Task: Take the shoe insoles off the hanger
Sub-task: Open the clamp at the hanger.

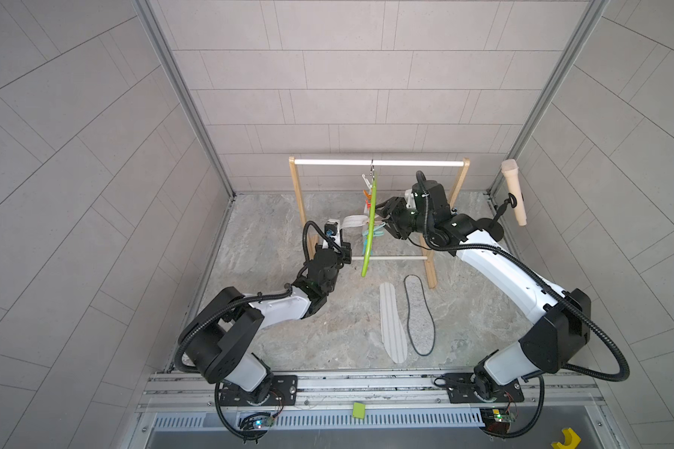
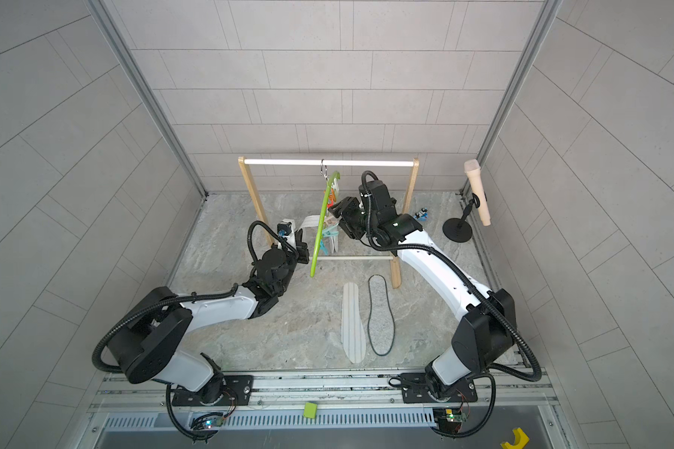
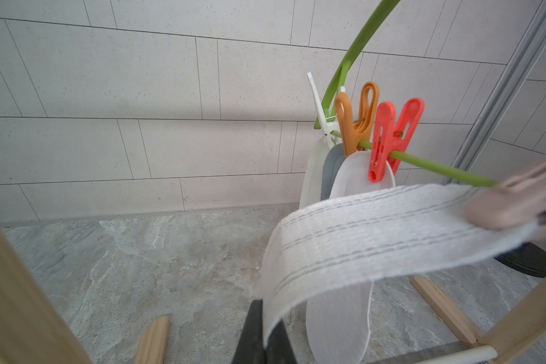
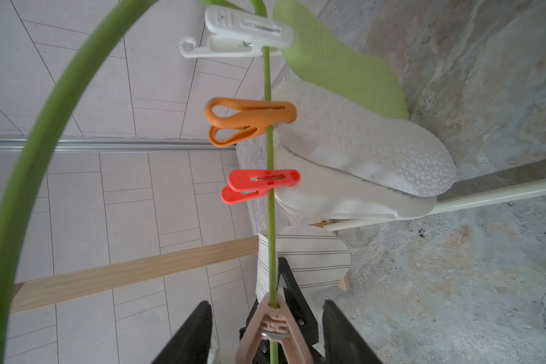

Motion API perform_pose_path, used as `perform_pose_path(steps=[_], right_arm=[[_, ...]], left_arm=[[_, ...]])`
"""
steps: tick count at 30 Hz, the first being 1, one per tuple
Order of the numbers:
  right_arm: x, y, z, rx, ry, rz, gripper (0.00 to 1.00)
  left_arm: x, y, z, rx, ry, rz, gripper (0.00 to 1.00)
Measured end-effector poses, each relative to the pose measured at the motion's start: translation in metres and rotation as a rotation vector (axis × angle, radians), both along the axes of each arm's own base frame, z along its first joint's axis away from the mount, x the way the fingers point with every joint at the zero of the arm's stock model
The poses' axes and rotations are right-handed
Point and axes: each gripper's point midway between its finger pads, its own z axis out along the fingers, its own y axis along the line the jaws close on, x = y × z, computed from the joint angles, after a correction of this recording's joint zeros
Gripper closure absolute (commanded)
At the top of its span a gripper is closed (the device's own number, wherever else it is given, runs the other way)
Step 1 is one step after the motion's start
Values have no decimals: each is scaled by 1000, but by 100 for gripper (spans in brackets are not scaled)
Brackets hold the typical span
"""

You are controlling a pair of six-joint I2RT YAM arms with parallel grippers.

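The lime-green hanger (image 1: 371, 229) (image 2: 320, 229) hangs by its hook from the rack's top rod. My left gripper (image 3: 264, 331) (image 1: 339, 233) is shut on the toe of a white grey-striped insole (image 3: 375, 227) (image 4: 312, 261). That insole stretches sideways from a beige clothespin (image 4: 273, 324) on the hanger rod. My right gripper (image 4: 268, 334) (image 1: 385, 219) stands open, its fingers on either side of that clothespin's handles and apart from them. White, orange and red pins hold a green insole (image 4: 338, 60), a white dotted insole (image 4: 375, 151) and a pale insole (image 4: 344, 198).
A striped insole (image 1: 392, 322) and a grey black-edged insole (image 1: 419, 315) lie flat on the floor in front of the wooden rack (image 1: 296, 186). A beige microphone-shaped object (image 1: 514, 194) on a black stand is at the back right. The rack's lower rod (image 1: 390, 257) crosses under the hanger.
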Motion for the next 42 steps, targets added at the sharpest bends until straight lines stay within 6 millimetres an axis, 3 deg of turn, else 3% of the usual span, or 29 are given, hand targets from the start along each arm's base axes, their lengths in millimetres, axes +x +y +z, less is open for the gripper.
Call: perform_pose_path(steps=[15, 26, 34, 38, 42], right_arm=[[4, 4, 1, 29, 4, -7, 72], [5, 4, 1, 34, 3, -9, 75], [5, 4, 2, 35, 2, -8, 75], [5, 4, 2, 36, 2, -9, 64], [5, 4, 2, 35, 0, -7, 45]], left_arm=[[0, -4, 0, -7, 3, -17, 100], [2, 1, -3, -8, 14, -5, 100], [-7, 16, -31, 24, 74, 10, 100], [-13, 21, -36, 22, 89, 10, 100], [-18, 23, -34, 10, 96, -3, 100]])
